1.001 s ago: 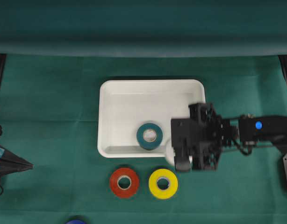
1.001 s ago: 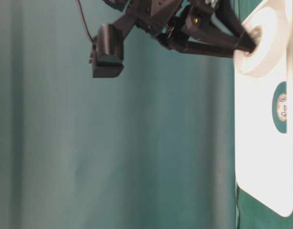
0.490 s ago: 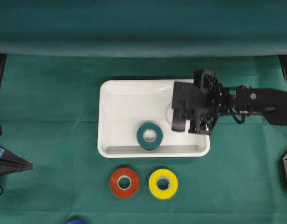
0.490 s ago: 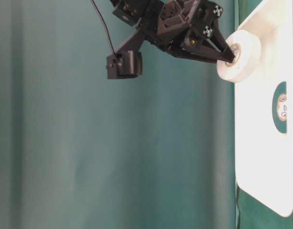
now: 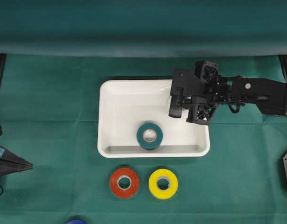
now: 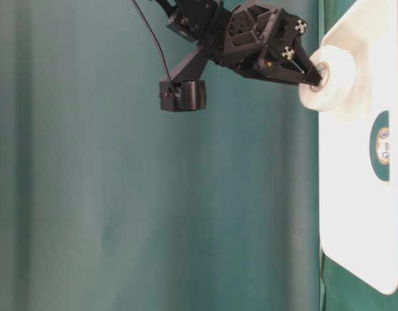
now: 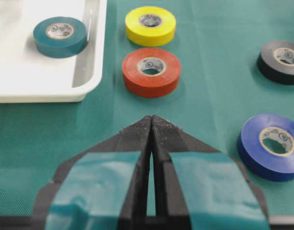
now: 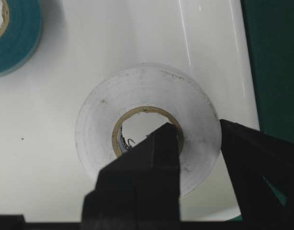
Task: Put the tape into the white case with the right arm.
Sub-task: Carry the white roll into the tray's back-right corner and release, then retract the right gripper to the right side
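Now my right fingers (image 8: 199, 158) pinch the white tape (image 8: 147, 122) through its wall, one inside the core, one outside, holding it above the white case (image 5: 115, 93) for release beside the teal roll (image 5: 149, 136) below-left.

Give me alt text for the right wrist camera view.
The right gripper pinches a white tape roll, one finger through its core, above the white case. A teal tape roll lies in the case at upper left.
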